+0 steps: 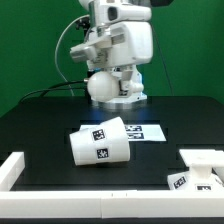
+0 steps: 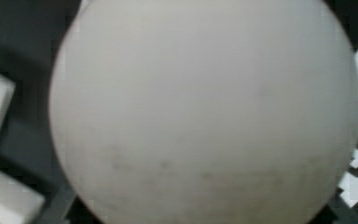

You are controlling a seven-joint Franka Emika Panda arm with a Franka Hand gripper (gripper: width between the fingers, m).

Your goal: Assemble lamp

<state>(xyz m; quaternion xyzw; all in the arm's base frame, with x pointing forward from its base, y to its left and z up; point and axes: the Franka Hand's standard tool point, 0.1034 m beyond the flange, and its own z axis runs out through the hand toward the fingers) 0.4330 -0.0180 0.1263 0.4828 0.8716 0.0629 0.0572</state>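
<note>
The robot arm (image 1: 118, 45) held the round bulb (image 1: 105, 88) clamped in its jaws above the black table (image 1: 40, 125), at twelve o'clock from the shade (image 1: 100, 143) lying on its side; the base (image 1: 208, 165) sat at four o'clock of the shade.

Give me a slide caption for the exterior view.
Panda arm holds the round-headed white plastic bulb above a black table where the tapered white shade lies sideways.
</note>
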